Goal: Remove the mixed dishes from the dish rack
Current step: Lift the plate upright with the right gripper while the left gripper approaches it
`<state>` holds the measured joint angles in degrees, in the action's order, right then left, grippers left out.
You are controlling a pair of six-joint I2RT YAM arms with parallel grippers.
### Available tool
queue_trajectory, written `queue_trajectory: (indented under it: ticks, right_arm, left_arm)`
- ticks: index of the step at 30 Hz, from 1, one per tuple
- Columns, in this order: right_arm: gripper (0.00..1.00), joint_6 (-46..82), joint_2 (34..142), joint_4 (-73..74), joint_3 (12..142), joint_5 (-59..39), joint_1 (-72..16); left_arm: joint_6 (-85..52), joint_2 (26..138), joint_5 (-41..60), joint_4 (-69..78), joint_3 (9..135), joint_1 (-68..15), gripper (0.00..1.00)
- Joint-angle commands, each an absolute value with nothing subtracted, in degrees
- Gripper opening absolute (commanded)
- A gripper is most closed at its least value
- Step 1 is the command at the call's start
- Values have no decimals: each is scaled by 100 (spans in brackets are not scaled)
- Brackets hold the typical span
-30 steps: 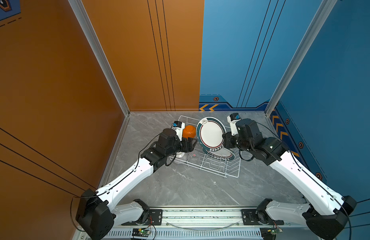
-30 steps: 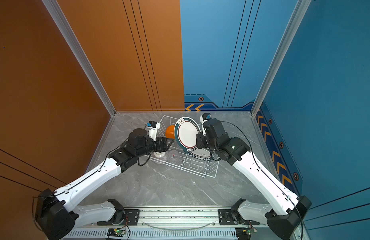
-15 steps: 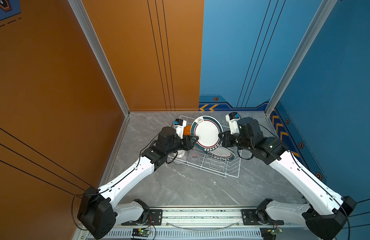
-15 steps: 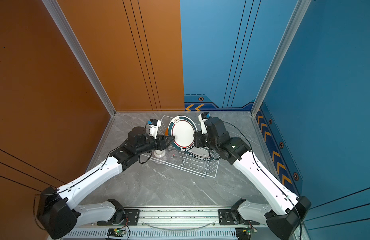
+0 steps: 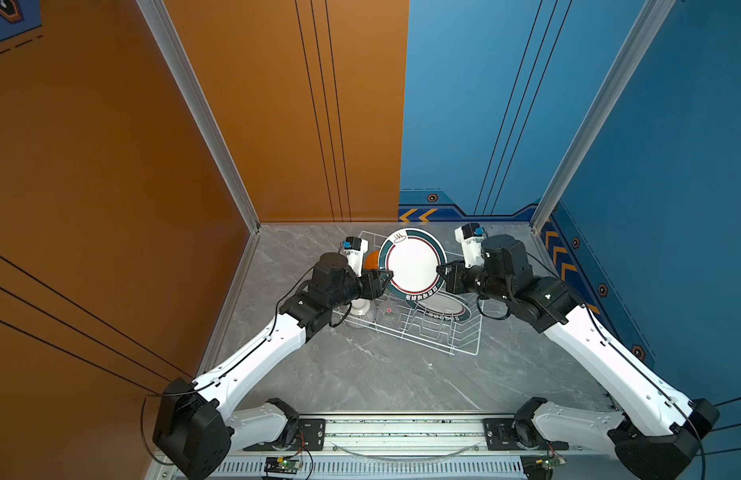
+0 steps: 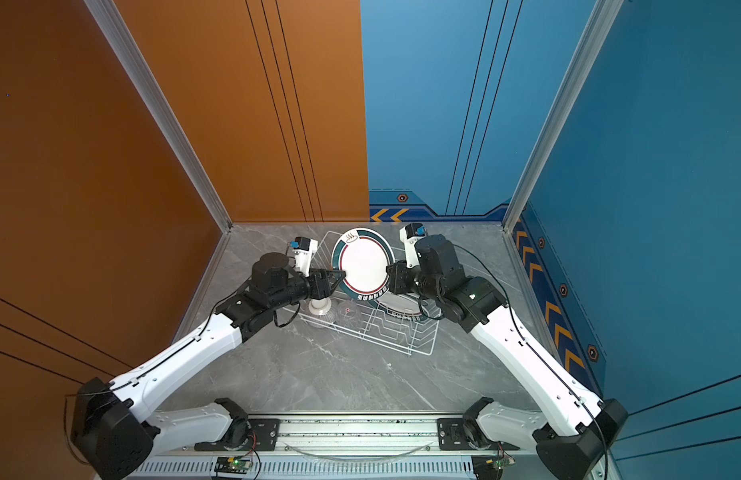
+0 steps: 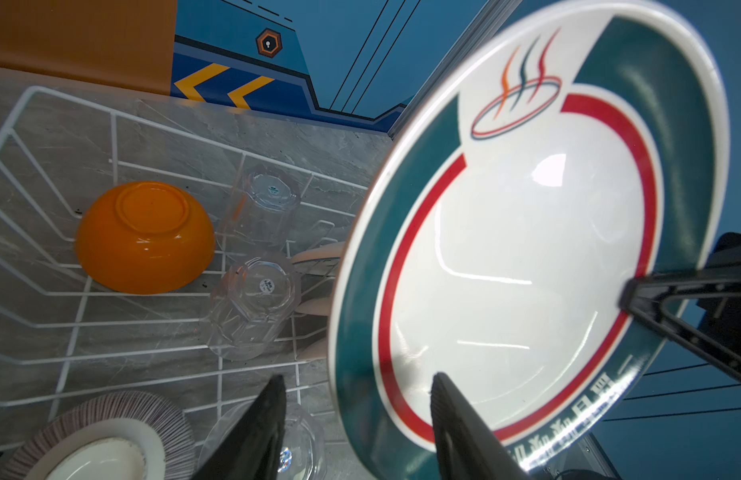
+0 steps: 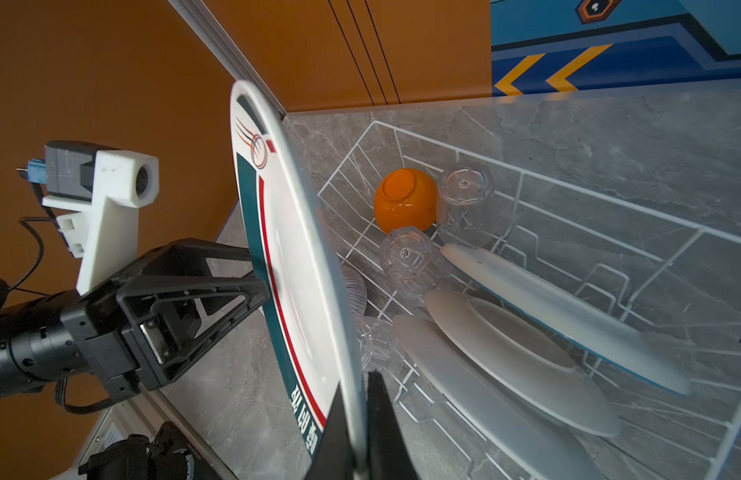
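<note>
A white plate with a dark teal rim (image 5: 412,262) (image 6: 362,262) (image 7: 526,249) (image 8: 285,257) hangs on edge above the dish rack (image 5: 464,345) (image 6: 418,347). My right gripper (image 5: 441,270) (image 6: 390,270) (image 8: 360,378) is shut on its right rim. My left gripper (image 5: 387,276) (image 6: 339,276) (image 7: 358,378) is open astride the left rim, one finger before the plate's face and one behind. In the rack lie an upturned orange bowl (image 7: 144,237) (image 8: 406,199), clear glasses (image 7: 252,303) (image 8: 464,187), a grey-striped bowl (image 5: 360,309) (image 7: 98,436) and more plates (image 8: 505,353) leaning in the prongs.
The rack sits askew at the back middle of the grey marble table (image 5: 360,374), close to the orange wall (image 5: 277,124) and blue wall (image 5: 485,124). Both arms reach in from the front rail (image 5: 402,432). Bare tabletop lies in front of the rack.
The plate has turned its face more toward the top cameras and shifted slightly left. My left gripper has come up to its left rim and its jaws have narrowed.
</note>
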<state>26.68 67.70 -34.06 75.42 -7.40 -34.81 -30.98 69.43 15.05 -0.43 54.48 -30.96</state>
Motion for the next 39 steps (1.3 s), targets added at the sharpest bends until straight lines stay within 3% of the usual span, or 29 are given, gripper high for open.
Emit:
queue_trajectory:
  ticks: [1, 8, 23, 39]
  right_arm:
    - [0, 2805, 6653, -3034, 7513, -933, -3450]
    - [0, 2841, 6867, -2923, 7526, -1237, -3369]
    - [0, 2940, 7345, -2628, 7446, -1635, -3244]
    - [5, 3006, 7756, -2186, 7379, -1989, -3240]
  left_arm:
    - [-3181, 7036, 1686, 335, 5421, -2985, 55]
    - [-3410, 7176, 2092, 825, 5384, -2884, 45]
    - [-3524, 7020, 2368, 1057, 5230, -2702, 5]
    - [-3526, 7305, 2656, 1095, 5410, -2759, 0]
